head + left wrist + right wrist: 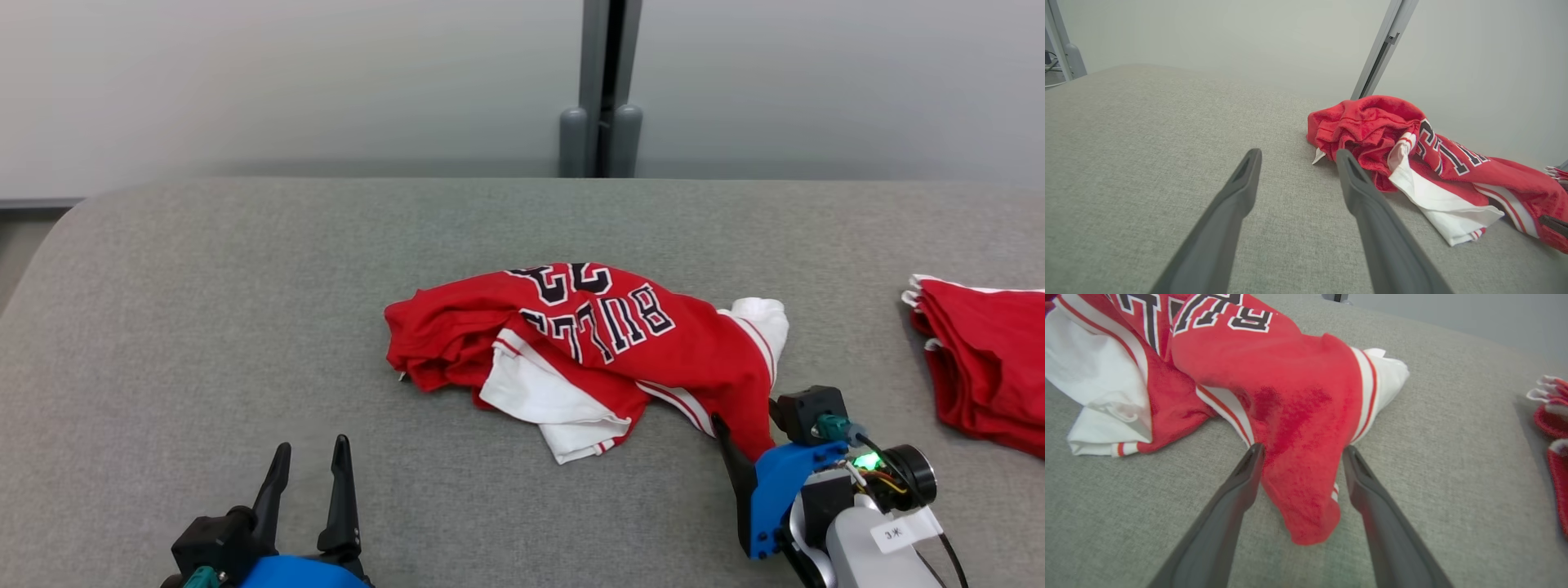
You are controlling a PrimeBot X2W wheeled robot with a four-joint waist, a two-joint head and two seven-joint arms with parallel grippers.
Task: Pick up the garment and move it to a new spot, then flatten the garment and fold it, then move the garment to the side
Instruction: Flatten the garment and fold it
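Note:
The garment [588, 351] is a red and white jersey with black lettering, lying crumpled in the middle of the grey fabric surface [245, 286]. My right gripper [747, 429] sits at its lower right corner, open. In the right wrist view the two fingers of the right gripper [1303, 448] straddle a red flap of the garment [1290, 388] without pinching it. My left gripper [312, 445] stands open at the lower left, apart from the cloth. From the left wrist, the left gripper [1298, 154] holds nothing, and the garment [1412, 151] lies to its right.
A second pile of red cloth [988, 367] lies at the surface's right edge, also visible from the right wrist as red cloth [1551, 416]. A grey post [600, 122] stands against the pale wall behind. The surface's rounded corner [49, 245] is at far left.

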